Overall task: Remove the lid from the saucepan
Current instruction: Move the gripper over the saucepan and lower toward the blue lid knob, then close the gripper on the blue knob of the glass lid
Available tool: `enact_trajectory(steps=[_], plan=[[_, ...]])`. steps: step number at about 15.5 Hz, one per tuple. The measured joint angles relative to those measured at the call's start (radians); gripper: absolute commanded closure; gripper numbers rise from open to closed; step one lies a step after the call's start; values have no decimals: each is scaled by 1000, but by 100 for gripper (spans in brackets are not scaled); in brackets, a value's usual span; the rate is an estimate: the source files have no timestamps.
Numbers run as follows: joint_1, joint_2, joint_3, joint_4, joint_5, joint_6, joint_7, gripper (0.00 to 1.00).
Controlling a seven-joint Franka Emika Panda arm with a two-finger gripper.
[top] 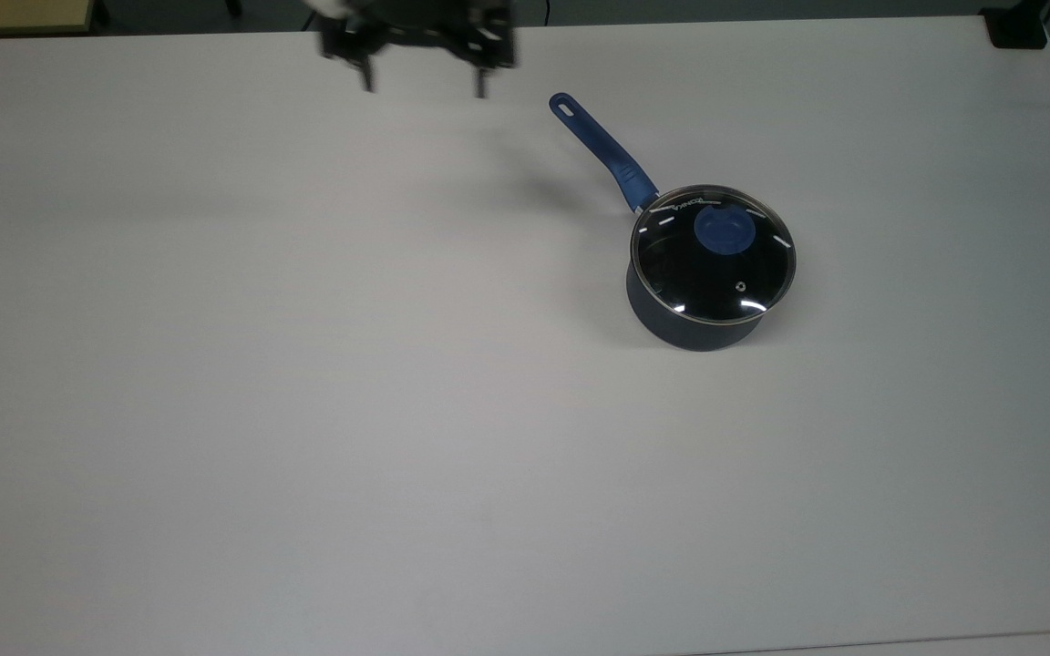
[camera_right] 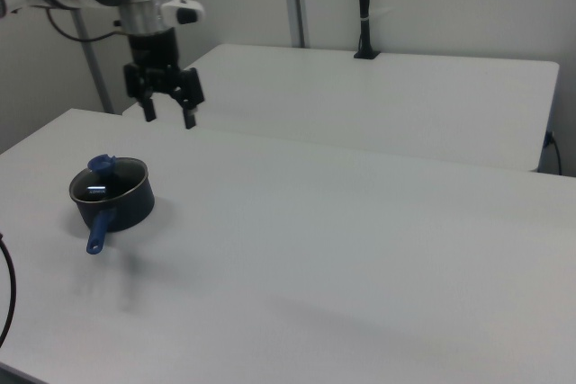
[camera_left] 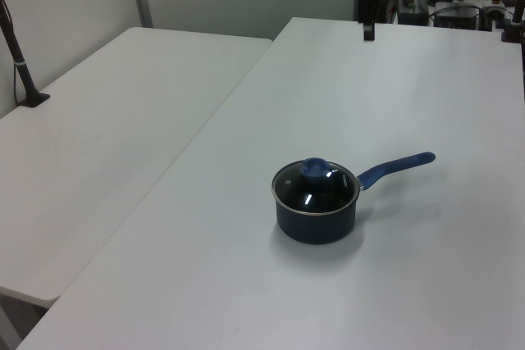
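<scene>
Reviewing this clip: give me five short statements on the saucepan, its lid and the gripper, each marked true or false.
1. The clear glass lid with a blue knob sits on the dark navy saucepan. True.
2. The black two-finger gripper is shut on the lid. False: it is open, in the air, apart from the pan.
3. The saucepan's long blue handle points toward the top view's upper left. True.
4. The lid lies on the white table. False: it covers the pan.
5. The saucepan is tipped on its side. False: it stands upright.
</scene>
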Motion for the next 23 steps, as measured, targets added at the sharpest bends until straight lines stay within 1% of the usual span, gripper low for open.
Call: enact_trajectory(steps=[3, 5, 8, 11, 13, 16, 18, 23], plan=[[90, 30, 4, 0, 28, 40, 15, 0], [149, 59, 7, 0, 56, 97, 69, 0], [243, 121, 9, 3, 61, 200, 179, 0], [311, 178, 10, 6, 61, 231, 219, 0], [333, 210, 10, 13, 61, 233, 244, 0], [336, 255, 8, 36, 61, 240, 257, 0], [339, 282, 8, 45, 61, 279, 262, 0], [348, 313, 8, 57, 61, 314, 278, 0]])
